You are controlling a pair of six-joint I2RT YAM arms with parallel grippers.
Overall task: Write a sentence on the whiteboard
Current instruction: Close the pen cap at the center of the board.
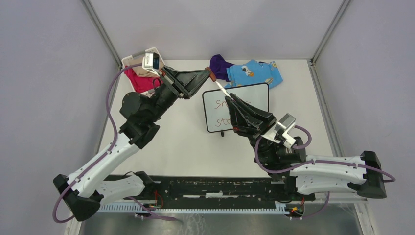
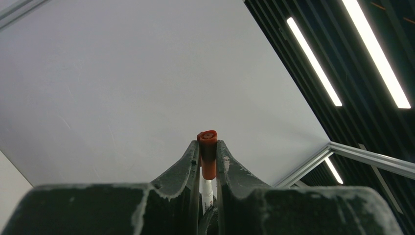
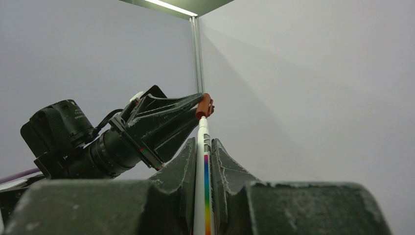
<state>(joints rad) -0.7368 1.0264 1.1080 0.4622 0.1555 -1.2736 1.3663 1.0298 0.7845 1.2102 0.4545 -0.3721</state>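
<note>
Right tool (image 1: 229,96): nearly closed, clamping the white, rainbow-striped marker (image 3: 205,196); raised over the whiteboard (image 1: 254,95), aimed toward 11 o'clock.
Whiteboard: on the table (image 1: 176,142), just toward 2 o'clock of its middle.
Writing: the sentence (image 1: 220,104) runs in two reddish lines at the board's 9 o'clock side, mostly hidden by the arm.
Left tool (image 1: 208,72): nearly closed, pinching the red-brown cap (image 2: 208,156) above the board's 11 o'clock corner, aimed toward 3 o'clock.
Cap: meets the marker's tip; whether fully seated, cannot tell.
Far edge: purple cloth (image 1: 220,64) and blue printed cloth (image 1: 257,72) at 12 to 1 o'clock; pink cloth (image 1: 139,81) at 10 o'clock.
</note>
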